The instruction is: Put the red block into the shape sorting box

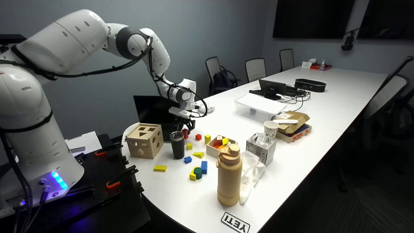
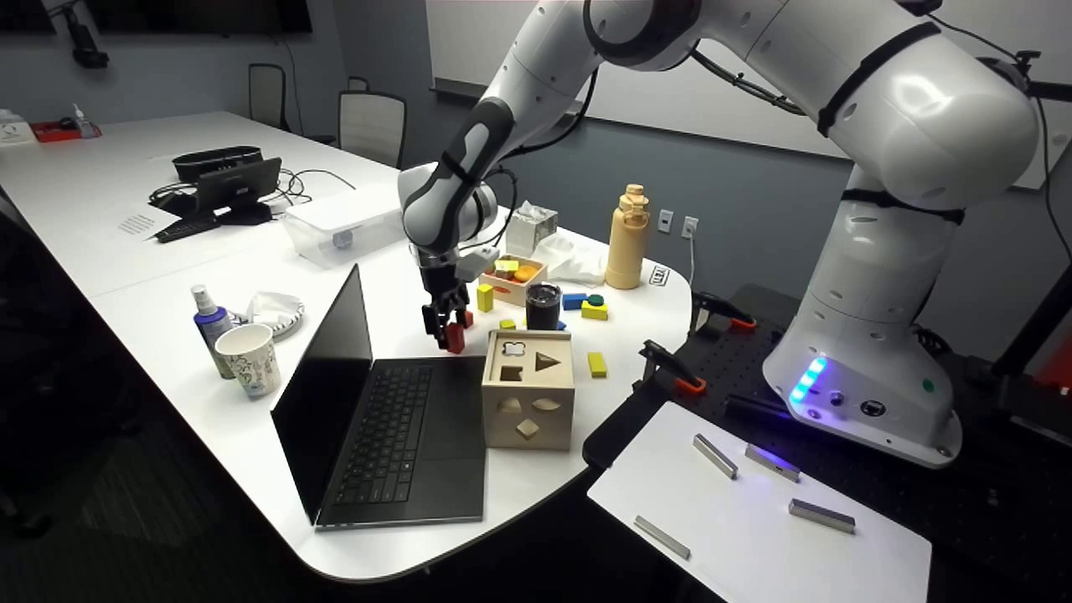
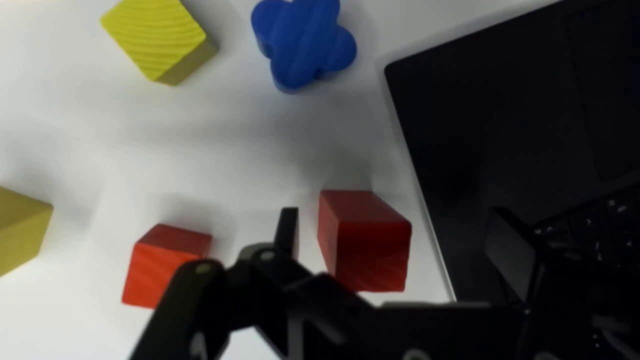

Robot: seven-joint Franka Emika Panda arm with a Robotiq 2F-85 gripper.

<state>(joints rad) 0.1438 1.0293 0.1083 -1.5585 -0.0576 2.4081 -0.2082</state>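
Plainly, the black two-fingered gripper (image 3: 397, 235) hangs low over the white surface (image 1: 184, 194), its fingers (image 3: 512, 252) spread apart, with a dark red upright wooden block (image 3: 370, 255) standing between them. In the wrist view a gap shows on either side of this block, the narrower one toward the finger that is away from the open black laptop (image 3: 525, 110), whose edge lies just beside the block. A brighter red wooden block (image 3: 157, 270) sits, partly hidden, just past that same finger. Near these are a yellow wooden block (image 3: 155, 37) with visible grain and a blue clover-shaped block (image 3: 302, 45).

As for the shape sorting box (image 2: 529, 392), a light natural-wood cube with shaped cut-out holes in its top and sides, it stands on the same surface by the laptop's keyboard half; I cannot tell whether the two touch. A lidded black tumbler (image 1: 178, 147) stands near the box, and in an exterior view a small open wooden tray (image 1: 212, 151) holding coloured pieces (image 1: 223, 141) stands farther along. Well apart from the box stands a tall tan cylindrical bottle (image 1: 229, 178).
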